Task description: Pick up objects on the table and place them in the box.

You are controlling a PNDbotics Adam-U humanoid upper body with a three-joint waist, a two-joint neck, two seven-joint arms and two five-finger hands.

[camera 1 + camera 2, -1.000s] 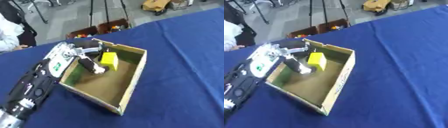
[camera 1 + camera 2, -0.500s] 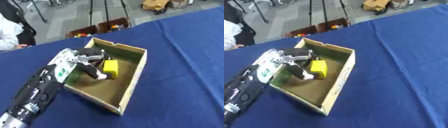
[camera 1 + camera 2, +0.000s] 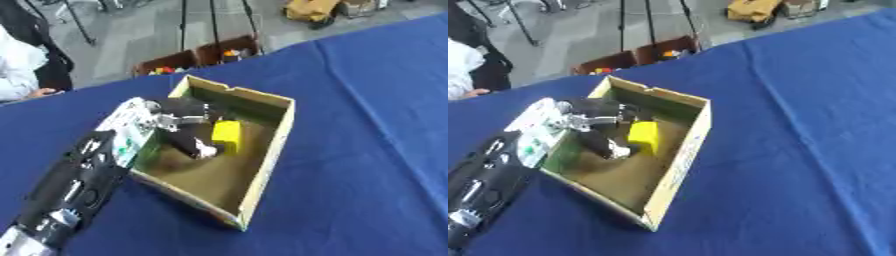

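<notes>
An open cardboard box sits on the blue table, left of the middle. My left arm comes in from the lower left, and my left hand is down inside the box. Its thumb and fingers are open at the left side of a yellow block, which is low down at the brown box floor near the far wall. Whether the block touches the floor I cannot tell. My right hand is not in view.
Blue cloth stretches to the right of the box and in front of it. Beyond the far table edge, on the grey floor, stand two small crates of coloured things and tripod legs. A person's sleeve shows at the far left.
My left hand has carried the yellow block lower and deeper into the box.
</notes>
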